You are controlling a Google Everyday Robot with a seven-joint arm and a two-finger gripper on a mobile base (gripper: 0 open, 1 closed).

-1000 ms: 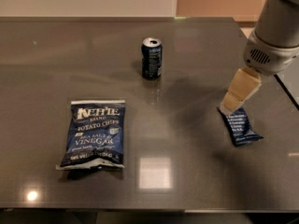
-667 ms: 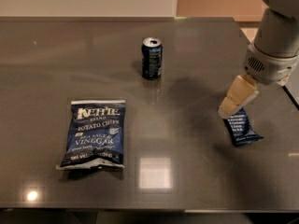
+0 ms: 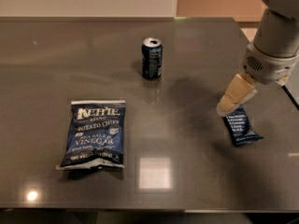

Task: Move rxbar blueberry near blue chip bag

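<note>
The tool (image 3: 231, 101) hung over the right side of the counter (image 3: 187, 181) in the camera view, at the end of a big pale arm (image 3: 273, 55). Its tan tip was right at the far end of the rxbar blueberry (image 3: 240, 127). It may have been touching the bar, but I could not be sure. The tool was open.

The bar lay flat on the counter, so nothing had been picked up yet. The blue chip bag (image 3: 95, 134) lay flat too, far away on the left. A dark soda can (image 3: 152, 58) stood at the back, between them.

I think the bar was very light and thin. Its wrapper looked smooth, and the counter was shiny, so a push could make it slide away. The bar inside was likely a bit firm, so a gentle squeeze should not hurt it. The best place to hold it looked like the middle, across its short way. The bar lay a little crooked, so the tool would need to turn to match it.

The bar was small and dark blue, with lines of white writing and pinched ends. It was much smaller than the bag.
</note>
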